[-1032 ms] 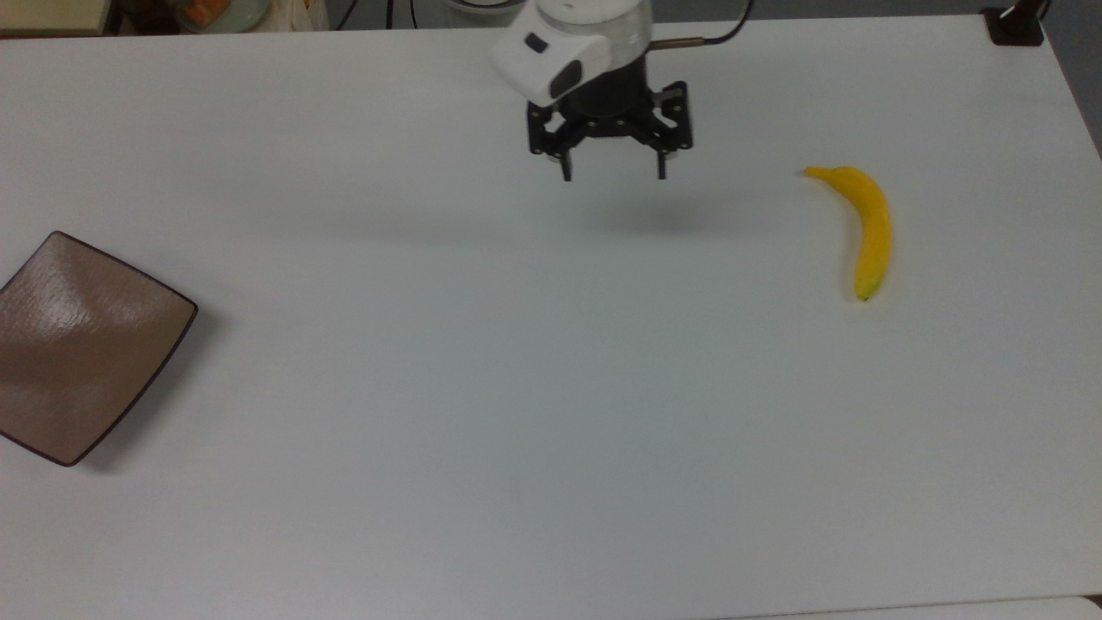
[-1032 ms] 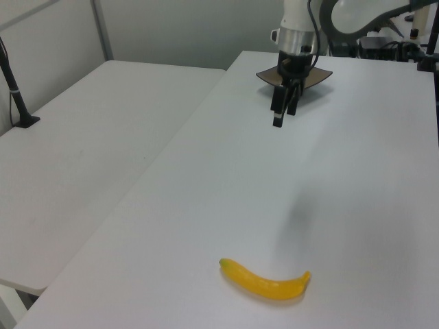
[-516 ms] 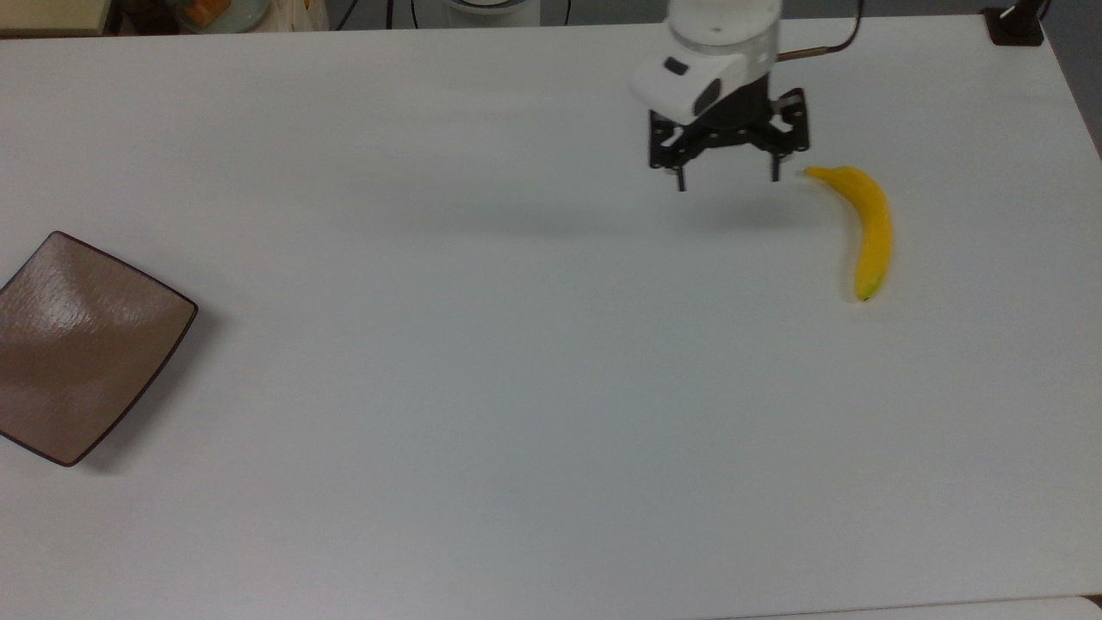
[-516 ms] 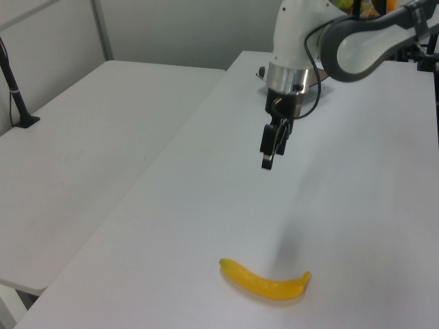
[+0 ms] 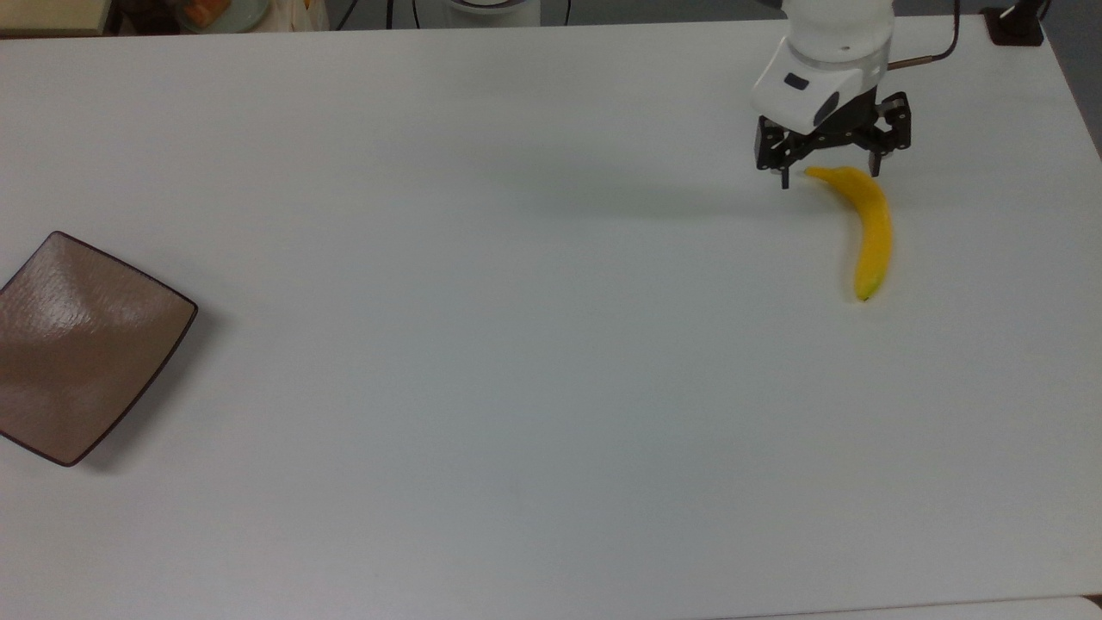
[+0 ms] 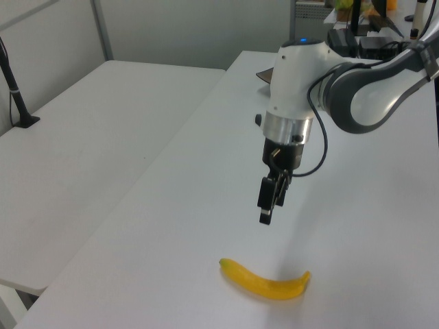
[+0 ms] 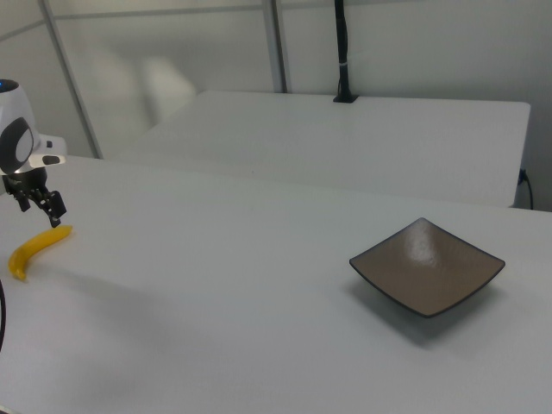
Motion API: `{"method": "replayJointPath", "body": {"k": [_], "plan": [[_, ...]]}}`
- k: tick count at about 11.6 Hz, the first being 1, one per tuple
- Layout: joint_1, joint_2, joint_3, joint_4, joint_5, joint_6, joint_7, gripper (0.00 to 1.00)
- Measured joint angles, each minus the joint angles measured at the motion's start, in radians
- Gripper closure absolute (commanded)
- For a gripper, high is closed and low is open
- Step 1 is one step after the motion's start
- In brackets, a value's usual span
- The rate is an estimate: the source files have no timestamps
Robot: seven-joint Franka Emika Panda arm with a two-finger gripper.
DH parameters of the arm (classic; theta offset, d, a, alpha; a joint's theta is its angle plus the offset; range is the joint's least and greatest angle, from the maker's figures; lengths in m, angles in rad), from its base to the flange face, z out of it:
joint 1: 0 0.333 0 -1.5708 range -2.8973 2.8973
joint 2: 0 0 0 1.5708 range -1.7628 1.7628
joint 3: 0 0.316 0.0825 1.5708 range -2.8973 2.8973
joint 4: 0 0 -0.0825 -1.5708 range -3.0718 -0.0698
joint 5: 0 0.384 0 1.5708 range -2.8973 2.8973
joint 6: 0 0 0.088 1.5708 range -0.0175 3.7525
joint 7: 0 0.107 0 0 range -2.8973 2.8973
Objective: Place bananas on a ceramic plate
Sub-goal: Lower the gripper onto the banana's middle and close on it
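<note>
White tabletop (image 5: 516, 344) stretches wide under all 3 cameras, with a second pale table (image 6: 89, 144) beside it in the left view. Next in size, the ceramic plate (image 5: 82, 344) sits at the top view's far left, square, glossy brown, thin dark rim, nothing on it. Above the opposite end the arm's gripper (image 5: 832, 176) hangs with its 2 fingers spread apart, holding nothing, around the stem end as the top view shows it; the left view has it raised clear of the fruit. Smallest, the bananas (image 5: 865, 228), really 1 smooth yellow curved banana with a greenish tip, lie flat on the table, well apart from the plate. Judging by this, only the approach is done; grasp, carry and placement remain.
</note>
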Motion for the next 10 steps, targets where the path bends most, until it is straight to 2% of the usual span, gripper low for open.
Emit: {"method": "replayJointPath", "body": {"k": [3, 8, 9, 10], "plan": [[0.054, 0.07, 0.002, 0.032, -0.003, 0.067, 0.036, 0.0], [0.13, 0.202, 0.004, 0.114, -0.094, 0.11, 0.14, 0.0], [0.144, 0.229, 0.004, 0.131, -0.109, 0.111, 0.145, 0.12], [0.152, 0.254, 0.004, 0.147, -0.128, 0.111, 0.158, 0.17]]}}
